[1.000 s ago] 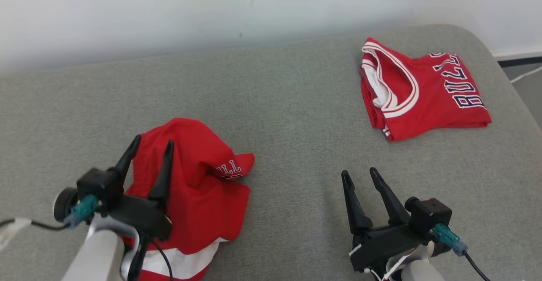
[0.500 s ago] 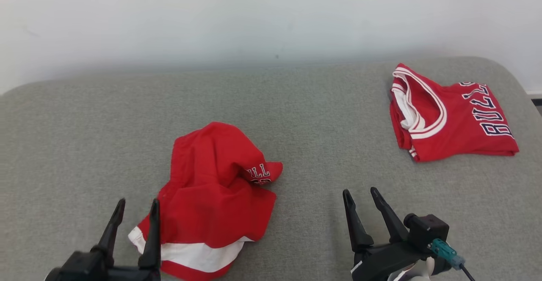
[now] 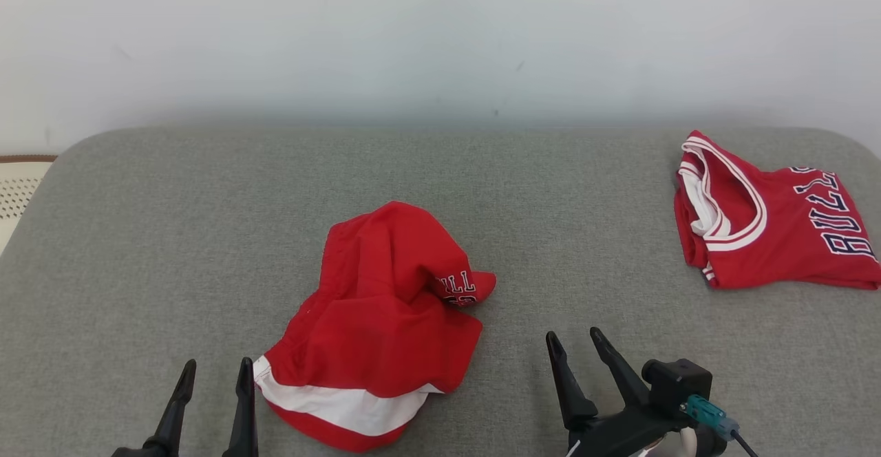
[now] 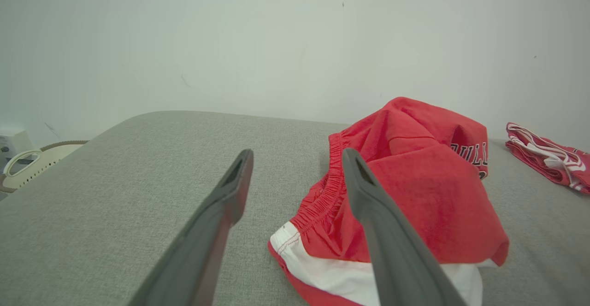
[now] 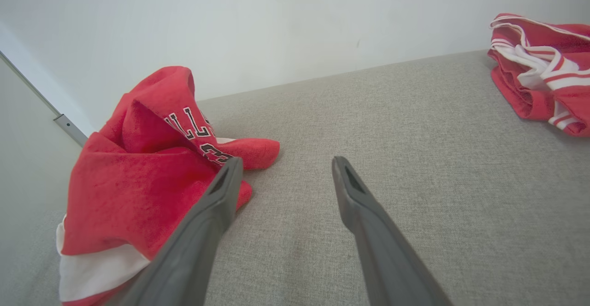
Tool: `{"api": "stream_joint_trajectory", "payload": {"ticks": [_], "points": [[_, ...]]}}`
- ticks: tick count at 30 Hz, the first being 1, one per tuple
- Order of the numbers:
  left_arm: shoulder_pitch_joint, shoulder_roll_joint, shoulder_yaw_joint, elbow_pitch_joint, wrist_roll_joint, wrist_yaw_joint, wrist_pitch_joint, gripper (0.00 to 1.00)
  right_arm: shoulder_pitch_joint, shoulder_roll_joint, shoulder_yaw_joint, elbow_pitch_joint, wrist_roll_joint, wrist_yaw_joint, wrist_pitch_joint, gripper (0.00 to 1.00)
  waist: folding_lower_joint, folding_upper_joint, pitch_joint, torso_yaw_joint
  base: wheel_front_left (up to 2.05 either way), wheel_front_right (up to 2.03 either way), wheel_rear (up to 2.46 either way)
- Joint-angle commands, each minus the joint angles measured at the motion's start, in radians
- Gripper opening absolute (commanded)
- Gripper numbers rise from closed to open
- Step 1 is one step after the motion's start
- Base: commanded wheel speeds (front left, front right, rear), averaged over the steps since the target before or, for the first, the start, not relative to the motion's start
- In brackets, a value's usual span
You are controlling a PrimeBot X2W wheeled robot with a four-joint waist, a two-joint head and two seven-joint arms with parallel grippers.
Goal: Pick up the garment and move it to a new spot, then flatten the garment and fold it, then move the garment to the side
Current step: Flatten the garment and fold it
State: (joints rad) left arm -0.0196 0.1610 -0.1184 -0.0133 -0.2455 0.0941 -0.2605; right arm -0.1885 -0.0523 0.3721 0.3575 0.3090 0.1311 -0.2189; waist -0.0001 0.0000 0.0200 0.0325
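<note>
Between my left gripper (image 3: pixel 216 364) and right gripper (image 3: pixel 572 335), the crumpled red garment (image 3: pixel 378 319) lies on the grey cushion (image 3: pixel 172 237), just beside my left jaws. Both jaw pairs stand spread and grip nothing. A folded red jersey (image 3: pixel 764 237) lies well beyond my right jaws.

Left gripper (image 3: pixel 215 374) at near left, 2 fingers spread apart, pointing far, holding nothing. Right gripper (image 3: pixel 573 341) at near right, 2 fingers spread apart, leaning slightly left, empty.
</note>
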Motion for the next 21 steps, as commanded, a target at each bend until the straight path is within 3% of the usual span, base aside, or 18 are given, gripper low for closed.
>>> {"api": "stream_joint_trajectory", "payload": {"ticks": [1, 11, 21], "points": [[0.011, -0.003, 0.001, -0.003, 0.008, 0.000, -0.004, 1.00, 0.003, -0.007, 0.008, 0.006, 0.011, -0.001, 0.008, 1.00, 0.0001, 0.0000, -0.003, 0.009, 0.00, 0.00, 0.00], [-0.007, -0.020, -0.012, -0.005, 0.016, -0.010, -0.004, 1.00, -0.089, -0.033, 0.081, 0.108, 0.047, -0.001, 0.063, 1.00, 0.0001, 0.0000, 0.006, 0.047, 0.00, 0.00, 0.00], [-0.047, -0.043, -0.041, 0.016, 0.026, -0.032, -0.004, 1.00, -0.265, -0.021, 0.155, 0.338, 0.105, -0.001, 0.053, 1.00, 0.0001, 0.0000, 0.045, 0.123, 0.00, 0.00, 0.00]]}}
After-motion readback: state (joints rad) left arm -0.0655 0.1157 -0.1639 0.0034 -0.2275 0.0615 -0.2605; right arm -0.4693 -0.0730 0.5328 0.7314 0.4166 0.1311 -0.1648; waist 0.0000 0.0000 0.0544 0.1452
